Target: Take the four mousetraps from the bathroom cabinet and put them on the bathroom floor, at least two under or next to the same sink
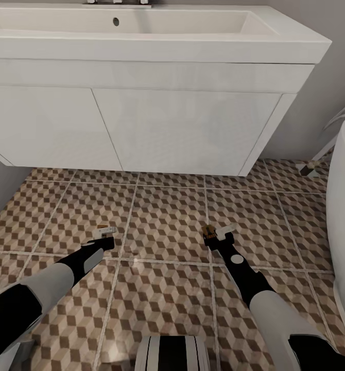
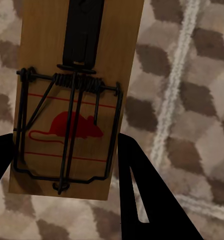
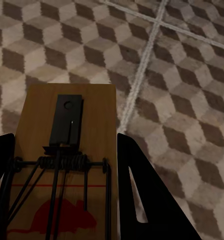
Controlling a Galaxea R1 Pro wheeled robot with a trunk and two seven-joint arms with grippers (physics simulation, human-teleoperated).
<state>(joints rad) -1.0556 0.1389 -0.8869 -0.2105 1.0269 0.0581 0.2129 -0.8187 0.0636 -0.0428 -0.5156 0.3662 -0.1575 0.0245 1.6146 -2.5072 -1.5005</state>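
**Mousetraps held low over the tiles, one in each gripper**

Mousetraps come first in the head view: the left gripper (image 1: 104, 238) and right gripper (image 1: 217, 236) both reach forward and down over the floor (image 1: 167, 216), in front of the white sink (image 1: 157, 46) with its pale fronts below. A small pale sliver shows at the left fingertips and a brown bit at the right; each is too small here to read as more than a held piece. Whether either touches the tiles cannot be told.

Left wrist view: the left trap (image 2: 74, 100) sits between the dark fingers (image 2: 142, 195), closed on its long edges. It is a flat tan wooden board with a black plate, a coiled spring, a wire bail and a red mouse printed on it. Cube-patterned tiles and a grout line lie beyond.

Right wrist view: the right trap (image 3: 66, 165) is clamped the same way between the fingers (image 3: 142, 195), its plate and spring toward the camera, red print partly cut off.

By my reading, these boards are light, stiff and thin; the wood edges are the safe hold, since the wire parts look springy and could shift. Smooth wood may slip in a loose pinch, so a low release seems wise.
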